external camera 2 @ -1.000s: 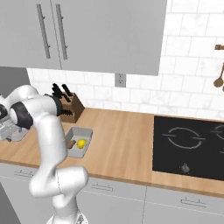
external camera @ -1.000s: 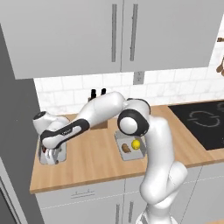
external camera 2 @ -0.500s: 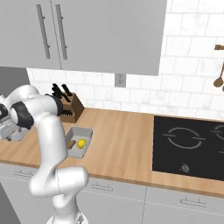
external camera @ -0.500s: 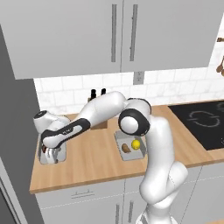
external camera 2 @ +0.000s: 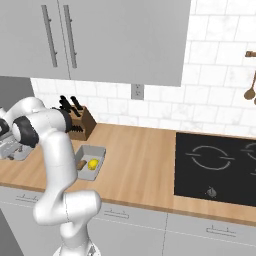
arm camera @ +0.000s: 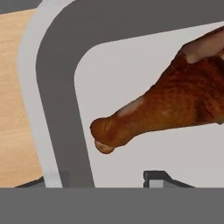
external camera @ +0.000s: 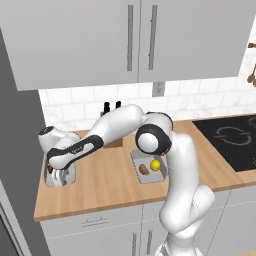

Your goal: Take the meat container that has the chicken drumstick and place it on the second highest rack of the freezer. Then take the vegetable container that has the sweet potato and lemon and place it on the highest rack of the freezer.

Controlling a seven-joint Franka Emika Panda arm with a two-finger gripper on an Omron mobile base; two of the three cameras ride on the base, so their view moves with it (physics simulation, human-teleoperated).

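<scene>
The meat container [external camera: 70, 176] is a grey tray at the left end of the counter, also seen at the left edge of the right base view [external camera 2: 15, 152]. My gripper [external camera: 59, 175] hangs right over it. In the hand view the chicken drumstick [arm camera: 166, 109] lies inside on the pale floor. My gripper [arm camera: 105, 180] is open, with one fingertip [arm camera: 54, 178] outside the tray's wall [arm camera: 57, 87] and the other inside, a gap showing. The vegetable container [external camera: 136, 161] holds the sweet potato [external camera: 144, 170] and lemon [external camera: 156, 164]. The freezer [external camera: 17, 150] rises at the far left; its racks are hidden.
A knife block [external camera 2: 80, 122] stands against the tiled wall behind the vegetable container [external camera 2: 97, 150]. A black cooktop [external camera 2: 215, 165] takes up the right of the counter. Wall cabinets hang overhead. Bare wood lies between the two trays.
</scene>
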